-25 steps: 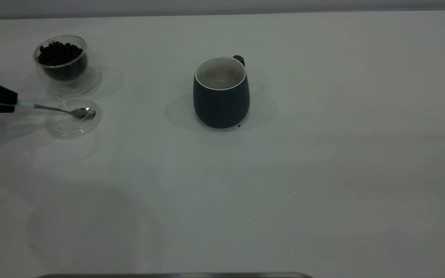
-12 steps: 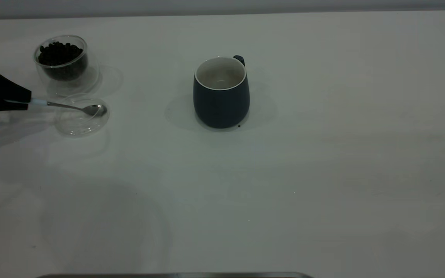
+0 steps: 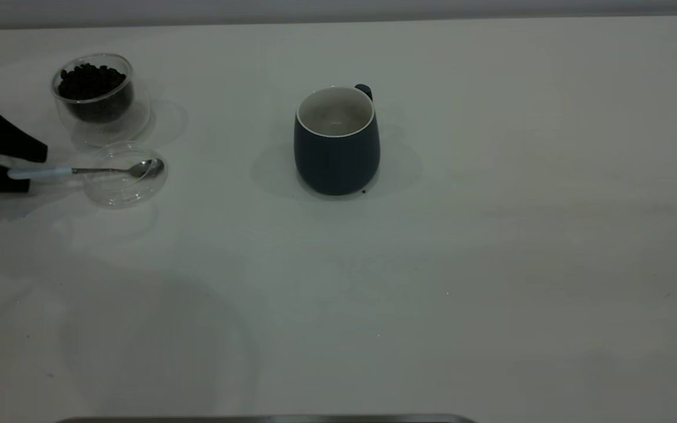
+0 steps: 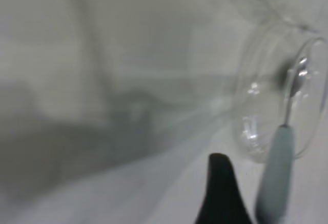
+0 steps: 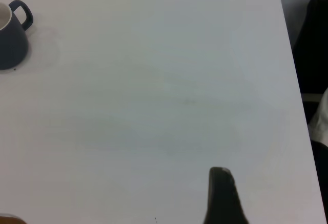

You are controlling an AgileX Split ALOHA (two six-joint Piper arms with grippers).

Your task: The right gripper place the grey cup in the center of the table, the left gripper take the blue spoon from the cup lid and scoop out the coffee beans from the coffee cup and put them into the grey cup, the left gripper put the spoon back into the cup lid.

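The left gripper (image 3: 21, 167) is sitting at the table's (image 3: 491, 264) left edge with its jaws apart around the blue spoon's (image 3: 80, 171) handle end, the spoon lying with its bowl resting in the cup lid (image 3: 126, 176) and its handle sticking out toward the gripper. Just behind the lid the coffee cup (image 3: 93, 94) is standing full of coffee beans (image 3: 90, 79), and the grey cup (image 3: 337, 141) is sitting upright mid-table, handle at the back. The right gripper (image 5: 221, 193) is hanging over bare table well away from the grey cup; cannot tell its finger state.
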